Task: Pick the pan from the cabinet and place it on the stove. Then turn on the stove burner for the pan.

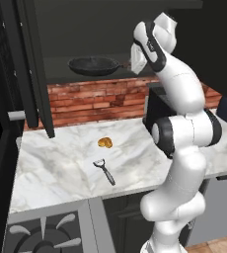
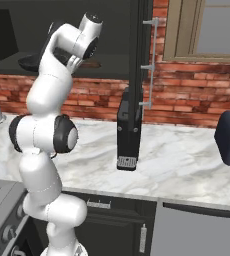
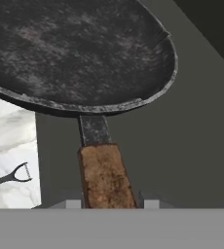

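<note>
- Reaching up into the open cabinet [image 1: 31,74], the gripper [image 3: 108,203] has its fingertips either side of the brown handle of the pan [image 1: 93,65], clamped on it by the look.
- That pan sits on the cabinet shelf, above the marble counter [image 1: 61,163] where a peeler [image 1: 104,170] lies.
- I'd reckon it's rigid and heavy, with the weight out at the bowl.
- Held at the handle's end it may droop or twist; a grip nearer the bowl would steady it.
</note>
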Motion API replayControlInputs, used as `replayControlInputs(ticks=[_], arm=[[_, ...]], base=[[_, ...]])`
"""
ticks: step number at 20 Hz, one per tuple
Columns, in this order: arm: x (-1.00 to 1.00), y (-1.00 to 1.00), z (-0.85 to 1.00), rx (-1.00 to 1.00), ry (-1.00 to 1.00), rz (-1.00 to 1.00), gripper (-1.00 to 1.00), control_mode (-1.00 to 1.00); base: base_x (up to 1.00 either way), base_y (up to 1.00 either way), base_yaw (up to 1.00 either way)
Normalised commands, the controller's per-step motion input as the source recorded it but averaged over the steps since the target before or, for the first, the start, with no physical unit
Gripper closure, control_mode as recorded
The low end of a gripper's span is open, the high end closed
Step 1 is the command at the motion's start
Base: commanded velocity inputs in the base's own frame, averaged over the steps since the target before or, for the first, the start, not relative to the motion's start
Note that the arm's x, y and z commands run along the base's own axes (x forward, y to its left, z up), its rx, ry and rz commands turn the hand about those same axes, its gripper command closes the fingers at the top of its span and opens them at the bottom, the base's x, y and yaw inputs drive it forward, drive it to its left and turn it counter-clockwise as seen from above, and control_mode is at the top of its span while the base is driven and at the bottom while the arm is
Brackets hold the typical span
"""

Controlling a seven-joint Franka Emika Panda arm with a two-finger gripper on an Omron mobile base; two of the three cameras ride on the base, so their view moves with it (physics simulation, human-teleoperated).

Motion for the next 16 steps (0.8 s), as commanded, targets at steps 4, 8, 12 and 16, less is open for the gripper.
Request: replayControlInputs(ticks=[4, 8, 12, 16], arm=[[-0.78, 0.01, -0.04, 0.0, -0.11, 0.0, 1.0, -1.0], [-0.88, 0.0, 0.0, 0.0, -0.11, 0.0, 1.0, -1.0], [-0.87, 0.0, 0.0, 0.0, -0.07, 0.0, 1.0, -1.0], [-0.82, 0.0, 0.0, 0.0, -0.05, 0.0, 1.0, -1.0]], base=[[0.0, 0.0, 0.0], [0.0, 0.0, 0.0], [0.0, 0.0, 0.0], [0.0, 0.0, 0.0]])
